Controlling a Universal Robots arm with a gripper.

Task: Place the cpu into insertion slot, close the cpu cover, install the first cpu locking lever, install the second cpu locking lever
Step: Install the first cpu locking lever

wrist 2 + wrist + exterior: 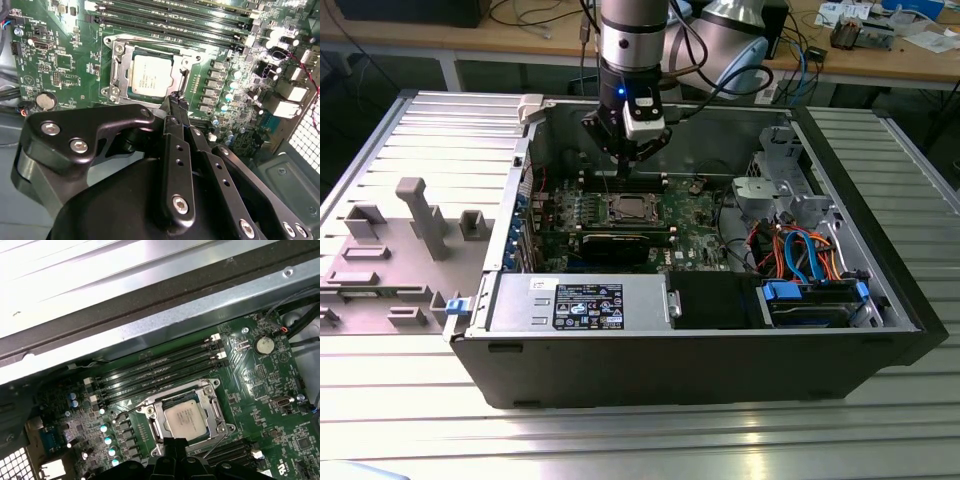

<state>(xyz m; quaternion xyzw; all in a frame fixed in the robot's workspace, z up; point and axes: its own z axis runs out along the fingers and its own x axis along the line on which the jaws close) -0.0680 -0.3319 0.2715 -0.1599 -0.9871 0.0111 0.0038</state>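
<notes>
The cpu (148, 75) (186, 419) lies flat in the socket on the green motherboard (65, 60), grey-silver face up. Around it the cpu cover (118, 75) (157, 425) lies down as a metal frame. In the exterior view the socket (625, 208) sits mid-board, with my gripper (620, 165) hanging just above it inside the case. Both wrist views show the gripper (175, 97) (175, 442) shut, its black fingers pressed together, tips at the socket's edge beside a thin wire locking lever (183, 80). Another wire lever (127, 410) stands off the socket's other side.
The open computer case (880, 290) surrounds the board, with a power supply (580, 300) in front and drive cage and cables (800, 250) on the exterior view's right. Memory slots (160, 370) run beside the socket. A grey fixture (420, 215) stands on the table outside the case.
</notes>
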